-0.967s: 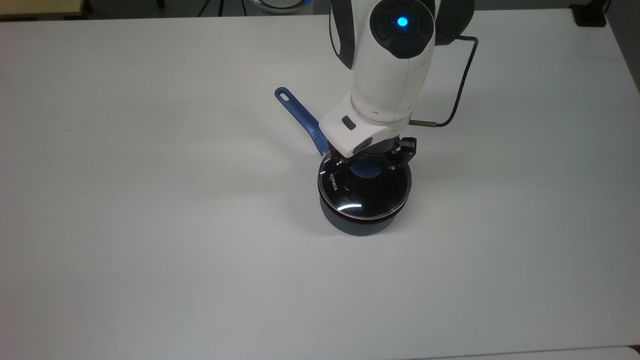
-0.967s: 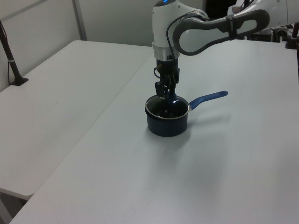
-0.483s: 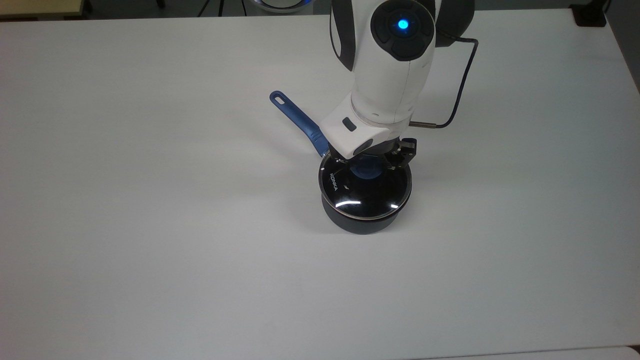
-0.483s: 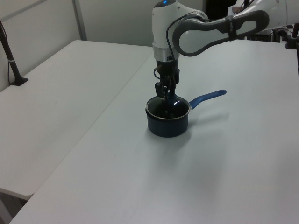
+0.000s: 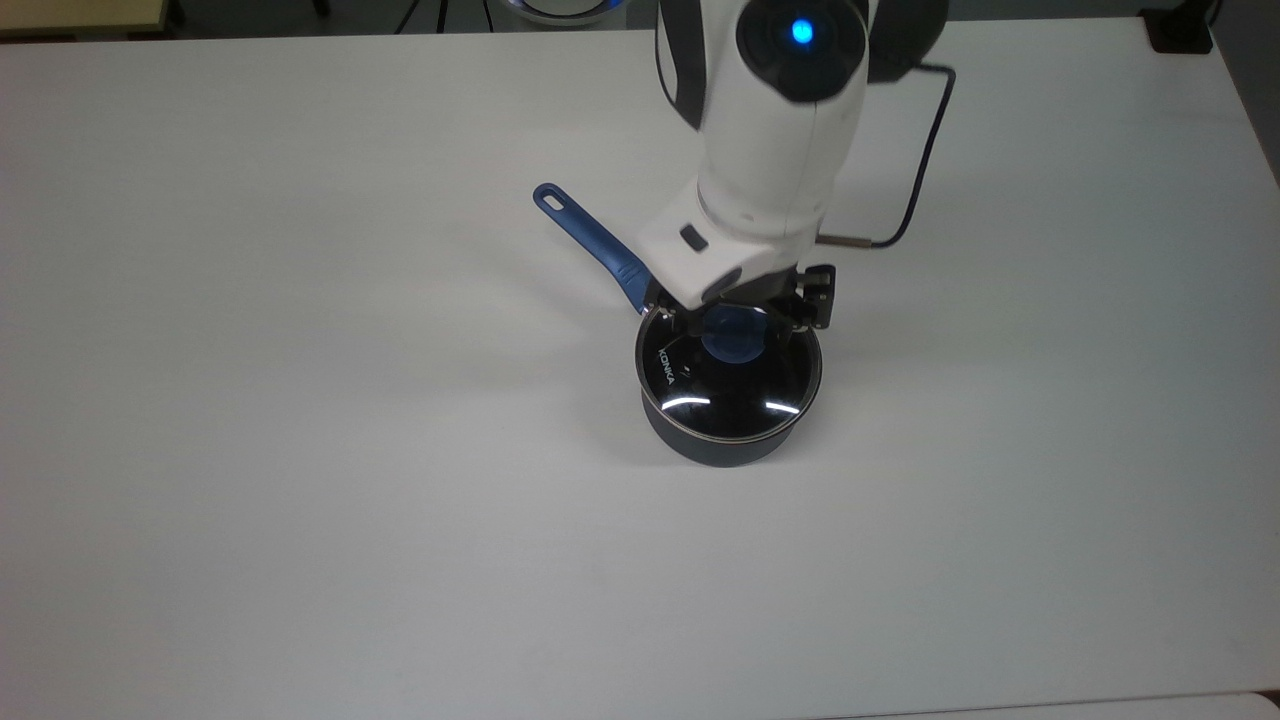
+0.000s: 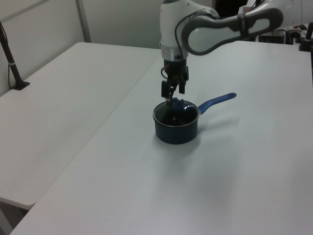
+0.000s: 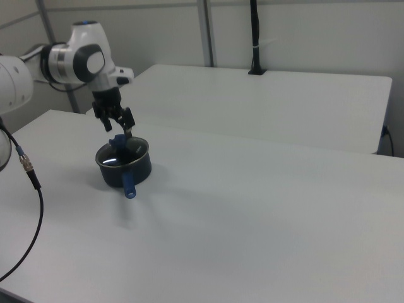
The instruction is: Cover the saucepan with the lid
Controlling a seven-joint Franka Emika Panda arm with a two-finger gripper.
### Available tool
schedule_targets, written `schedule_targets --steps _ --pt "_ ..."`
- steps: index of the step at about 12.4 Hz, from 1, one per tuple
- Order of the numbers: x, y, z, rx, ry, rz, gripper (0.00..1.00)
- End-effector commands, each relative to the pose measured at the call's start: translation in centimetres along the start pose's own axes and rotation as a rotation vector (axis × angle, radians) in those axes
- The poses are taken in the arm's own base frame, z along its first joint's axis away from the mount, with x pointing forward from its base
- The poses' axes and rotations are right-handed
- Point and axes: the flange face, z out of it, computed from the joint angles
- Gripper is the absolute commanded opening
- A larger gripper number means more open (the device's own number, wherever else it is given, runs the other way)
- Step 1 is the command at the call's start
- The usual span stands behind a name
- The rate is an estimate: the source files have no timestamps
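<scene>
Resting on the saucepan (image 5: pixel 722 447), the lid (image 5: pixel 728 385); pincer (image 5: pixel 738 318) spread above.

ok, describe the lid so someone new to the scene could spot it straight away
On the white table, look just below the gripper for the dark saucepan with the long blue handle. The lid sits on top of it: a clear glass disc with a metal rim. Its round blue knob and white KONKA lettering set it apart from the pan.
</scene>
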Motion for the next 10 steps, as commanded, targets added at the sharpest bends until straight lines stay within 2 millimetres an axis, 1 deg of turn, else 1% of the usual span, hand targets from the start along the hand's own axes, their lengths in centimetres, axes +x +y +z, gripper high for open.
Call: schedule_targets --steps 1,2,3,4,6,8,9,10 --pt "-3.3 4.5 -6.9 0.011 0.021 0.002 1.0" --pt "-4.4 7.2 -8.4 0.013 0.02 0.006 1.0" --pt "-5.4 10.9 -9.8 0.024 0.018 0.03 1.0" --pt "-6.4 14.0 -11.0 0.022 0.021 0.036 1.0" --pt "-8.1 19.8 -12.5 -0.023 0.035 0.025 1.0" --pt "-8.5 23.4 -13.4 -0.022 0.042 0.018 1.0" --pt "-8.8 24.5 -13.5 -0.022 0.026 0.029 1.0" --pt "-8.9 25.0 -13.6 -0.023 0.012 0.038 1.0"
